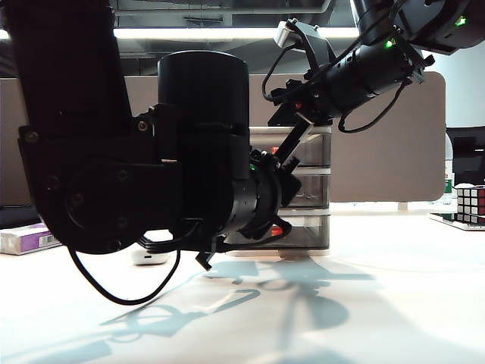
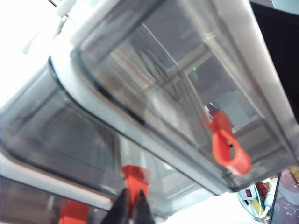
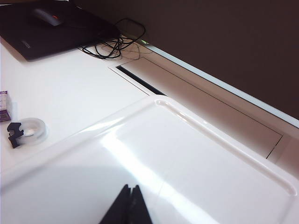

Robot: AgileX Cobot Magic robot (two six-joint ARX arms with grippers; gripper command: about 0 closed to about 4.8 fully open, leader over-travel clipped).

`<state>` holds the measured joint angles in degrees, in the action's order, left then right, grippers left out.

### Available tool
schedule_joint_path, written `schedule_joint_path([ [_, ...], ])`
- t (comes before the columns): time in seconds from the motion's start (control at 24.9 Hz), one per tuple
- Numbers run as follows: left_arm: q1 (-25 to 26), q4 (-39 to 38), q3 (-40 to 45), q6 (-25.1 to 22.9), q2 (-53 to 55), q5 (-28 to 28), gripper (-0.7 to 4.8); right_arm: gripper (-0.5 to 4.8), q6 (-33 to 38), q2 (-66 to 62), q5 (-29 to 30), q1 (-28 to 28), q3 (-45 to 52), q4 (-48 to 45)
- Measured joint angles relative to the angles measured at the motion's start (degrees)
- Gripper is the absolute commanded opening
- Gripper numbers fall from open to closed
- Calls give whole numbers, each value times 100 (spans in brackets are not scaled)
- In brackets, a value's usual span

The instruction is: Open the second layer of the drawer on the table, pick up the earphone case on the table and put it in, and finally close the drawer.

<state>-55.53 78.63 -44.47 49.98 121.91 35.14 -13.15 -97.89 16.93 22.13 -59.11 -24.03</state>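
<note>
at the cabinet front, left tool [image 2: 131, 205] clenches the red-orange handle [image 2: 135, 179]; a thin pinch may slip. right tool [image 3: 126, 205] hovers clenched, empty.

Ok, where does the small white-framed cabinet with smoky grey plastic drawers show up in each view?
Exterior view: white-framed drawer cabinet mid-picture, partly behind the left arm.
Left wrist view: fills the picture; left hand shut on a red-orange handle.
Right wrist view: no drawers seen; shut right hand over a white rimmed surface, perhaps its top.
Shared landmark: red-orange drawer handles, two visible in the exterior too.
</note>
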Motion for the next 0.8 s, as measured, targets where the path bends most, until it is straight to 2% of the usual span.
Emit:
schedule_joint_path([
  [0.24,0,4,-15,-39,0,-24,-6,-4,0,0,-4,0,0,2],
  [0.44,-79,42,-13,-251,0,-129,-6,-4,0,0,-4,0,0,4],
  [0.8,-778,306,448,-400,-33,98,-6,-4,-22,-2,-20,0,4,59],
])
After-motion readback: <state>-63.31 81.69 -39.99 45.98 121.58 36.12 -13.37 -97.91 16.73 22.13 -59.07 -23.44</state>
